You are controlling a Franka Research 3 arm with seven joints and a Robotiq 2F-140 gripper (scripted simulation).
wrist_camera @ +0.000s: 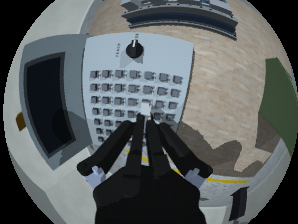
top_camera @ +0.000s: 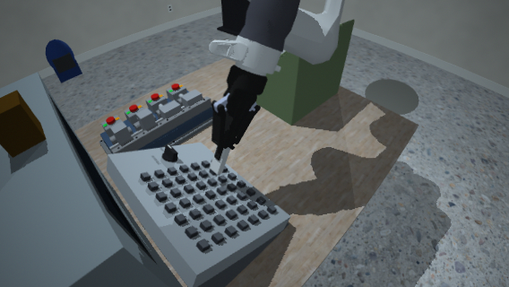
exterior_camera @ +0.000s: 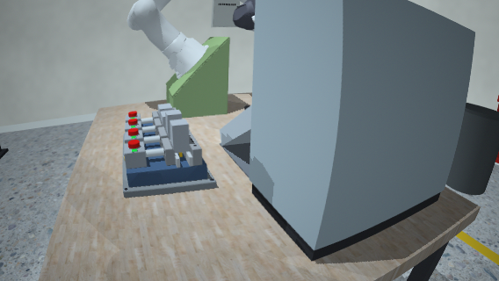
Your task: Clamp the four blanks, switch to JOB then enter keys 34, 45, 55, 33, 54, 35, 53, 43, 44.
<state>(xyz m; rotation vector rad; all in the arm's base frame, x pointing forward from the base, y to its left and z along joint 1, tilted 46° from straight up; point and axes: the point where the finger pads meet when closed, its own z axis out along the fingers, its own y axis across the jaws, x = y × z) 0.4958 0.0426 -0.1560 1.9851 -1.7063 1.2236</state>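
Showing claw (top_camera: pixel 222 156) (wrist_camera: pixel 144 108), clenched, w/ a pale tip at its fingers. In top view, its long axis slants down onto keypad (top_camera: pixel 127 168) (wrist_camera: pixel 165 47), ctr of frame; tip is at the keys' upper R side, most keys lying lower L. Key contact: can't tell. Selector (top_camera: pixel 170 153) (wrist_camera: pixel 134 49) is at upper L of the keys. Vise unit (top_camera: pixel 179 126) (exterior_camera: pixel 160 172) (wrist_camera: pixel 182 21) sits on counter (top_camera: pixel 287 157) (exterior_camera: pixel 145 237) (wrist_camera: pixel 225 75), upper L. Next move prob. hinges on tip-to-key alignment.

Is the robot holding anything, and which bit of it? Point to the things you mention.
I can't tell. The gripper (top_camera: pixel 221 162) (wrist_camera: pixel 144 108) is shut, but the pale piece (top_camera: pixel 222 164) (wrist_camera: pixel 145 108) at its tips could be part of it.
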